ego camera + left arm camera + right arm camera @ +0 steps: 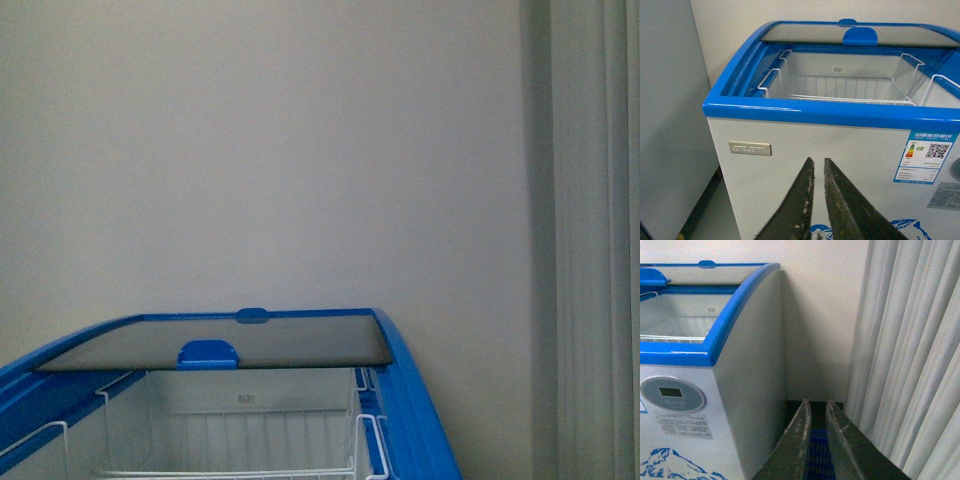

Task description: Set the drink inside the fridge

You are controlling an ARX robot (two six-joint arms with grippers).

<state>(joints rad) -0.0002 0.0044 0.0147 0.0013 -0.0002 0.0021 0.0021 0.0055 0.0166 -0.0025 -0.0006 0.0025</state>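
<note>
Facing fridge (805,127), hands (818,167) low (nearly shut)

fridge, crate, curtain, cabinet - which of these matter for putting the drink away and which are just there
For the job:
fridge, its glass lid slid back
wire basket inside
left gripper and right gripper, both nearly shut, holding nothing
No drink shows in any view.

Just there:
blue crate
curtain
grey cabinet

On the fridge (805,150) front we see an energy label (932,157) under the blue rim, headed 中国能效标识, with a QR code. Left of it sits a metal nameplate (750,148); its lettering is too blurred to read.
</note>
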